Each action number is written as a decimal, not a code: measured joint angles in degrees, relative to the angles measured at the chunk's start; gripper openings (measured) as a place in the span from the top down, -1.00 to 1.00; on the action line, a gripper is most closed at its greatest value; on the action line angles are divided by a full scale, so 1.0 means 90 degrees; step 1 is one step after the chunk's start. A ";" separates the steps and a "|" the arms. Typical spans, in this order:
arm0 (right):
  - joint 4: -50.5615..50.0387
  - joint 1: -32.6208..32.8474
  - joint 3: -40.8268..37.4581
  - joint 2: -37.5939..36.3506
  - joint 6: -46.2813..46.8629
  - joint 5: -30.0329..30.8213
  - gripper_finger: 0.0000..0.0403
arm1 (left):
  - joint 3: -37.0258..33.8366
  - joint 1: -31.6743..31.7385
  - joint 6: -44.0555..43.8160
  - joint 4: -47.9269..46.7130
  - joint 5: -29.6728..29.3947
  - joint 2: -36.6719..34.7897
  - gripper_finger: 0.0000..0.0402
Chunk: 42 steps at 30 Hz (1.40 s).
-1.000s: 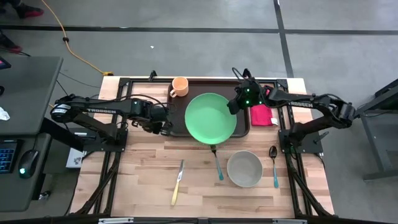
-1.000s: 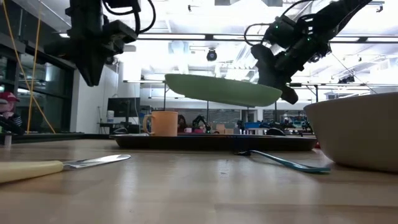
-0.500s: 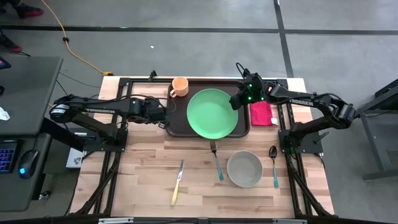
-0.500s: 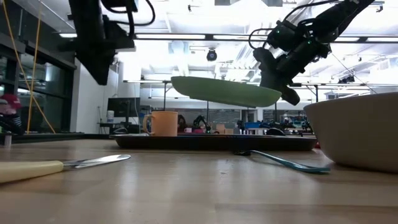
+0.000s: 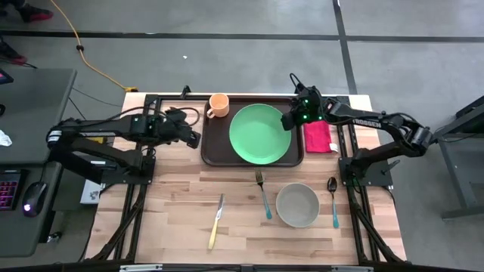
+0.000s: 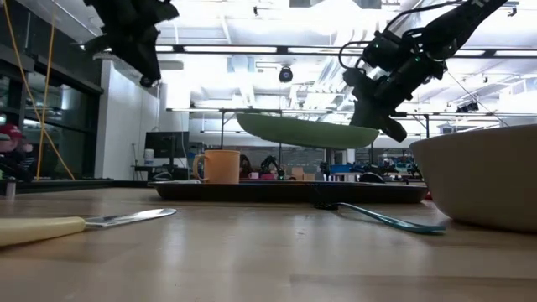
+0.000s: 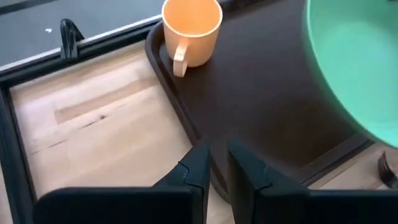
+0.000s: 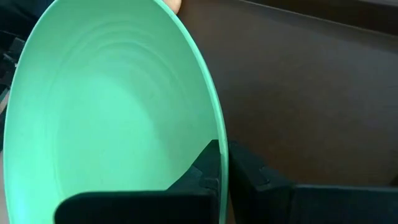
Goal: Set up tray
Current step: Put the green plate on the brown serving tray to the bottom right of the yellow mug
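Observation:
The dark brown tray [image 5: 215,143] lies at the table's far middle, and an orange cup [image 5: 218,105] stands in its far left corner. Over the tray hangs the round green plate [image 5: 260,134], with my right gripper [image 5: 288,122] shut on its right rim. The low view shows the plate [image 6: 306,130] clear of the tray [image 6: 252,191]. My left gripper [image 5: 197,134] is raised just left of the tray's left rim. Its fingers [image 7: 199,171] stand a narrow gap apart with nothing between them. My right gripper pinches the plate's right rim [image 8: 214,134] between its two fingers, one on the inner face and one under the plate. The fingers come from the table's right, slanting down. The plate hangs nearly level, clear of the tray.
A red napkin [image 5: 318,137] lies right of the tray. Nearer the front edge lie a fork [image 5: 263,195], a grey bowl [image 5: 297,205], a spoon [image 5: 333,200] and a yellow-handled knife [image 5: 217,221]. The arms' black frames run along both table sides.
My left gripper has moved by the tray's left rim toward the table's far edge, rising and turning. My right gripper has carried the plate toward the far edge. The plate, which overhung the tray's near rim, now hangs over the tray and more level.

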 joint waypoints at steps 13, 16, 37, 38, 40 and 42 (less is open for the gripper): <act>0.0043 -0.0115 0.0000 0.0009 0.0023 0.0175 1.00 | -0.1130 -0.0001 0.0624 0.1377 0.0001 -0.1230 0.62; 0.0111 -0.0211 0.0000 0.0022 0.0049 0.0212 1.00 | -0.1427 0.0000 0.0624 0.1750 0.0059 -0.1495 0.62; -0.1281 -0.0147 0.2358 0.1562 -0.0452 0.0151 1.00 | -0.2854 -0.0003 0.0851 0.2846 0.0442 -0.2948 0.62; -0.1296 -0.0138 0.2370 0.1566 -0.0437 0.0169 1.00 | -0.2892 -0.0004 0.0864 0.2844 0.0433 -0.3018 0.62; -0.1383 -0.0131 0.2363 0.1569 -0.0309 0.0186 1.00 | -0.2973 0.0000 0.0897 0.2851 0.0413 -0.3190 0.62; -0.1466 -0.0130 0.2363 0.1574 -0.0289 0.0185 1.00 | -0.3080 0.0001 0.1050 0.2950 0.0411 -0.3359 0.62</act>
